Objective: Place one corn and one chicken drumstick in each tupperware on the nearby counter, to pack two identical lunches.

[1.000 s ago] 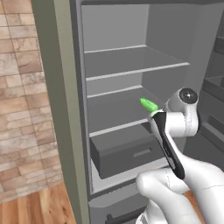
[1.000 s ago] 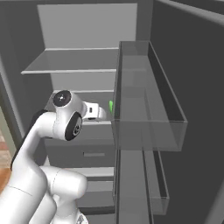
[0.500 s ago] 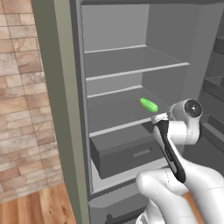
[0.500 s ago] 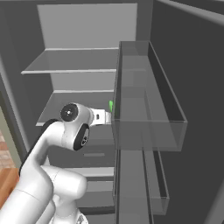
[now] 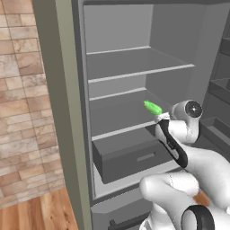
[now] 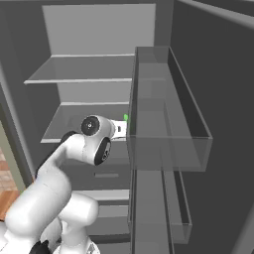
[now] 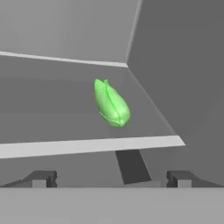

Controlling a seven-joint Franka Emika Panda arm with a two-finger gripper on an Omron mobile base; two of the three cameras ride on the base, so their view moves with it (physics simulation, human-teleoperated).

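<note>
Setting: open fridge (image 5: 134, 31), grey inside, with a brick wall (image 5: 20, 112) and wood floor (image 5: 36, 213) to its left.
Corn: one bright-green cob (image 5: 152, 107) lies on the middle shelf (image 5: 117, 112), toward the right side wall. In the hand view the cob (image 7: 111, 103) lies lengthwise, away from the camera, set back from the shelf's pale front edge (image 7: 87, 146) and a little left of the side wall. In the right base view only a green tip (image 6: 126, 117) shows past the door bin.
Gripper: the gripper (image 7: 111, 178) sits just outside the shelf front, just above edge level, pointed at the cob. From the left base view the gripper (image 5: 158, 117) is near the cob, just to its lower right.
Fingers: spread wide apart, nothing between them; the two dark tips (image 7: 41, 178) stand at either side of the hand view with the cob ahead of the gap. No contact with the cob.
Lower fridge: closed grey drawer (image 5: 134, 157) under the corn's shelf.
Door: clear bins (image 6: 168, 124) on the open door, at the right; contents hard to make out, probably none.
Arm: white arm (image 6: 54, 183) rises from the base and bends toward the shelf.
</note>
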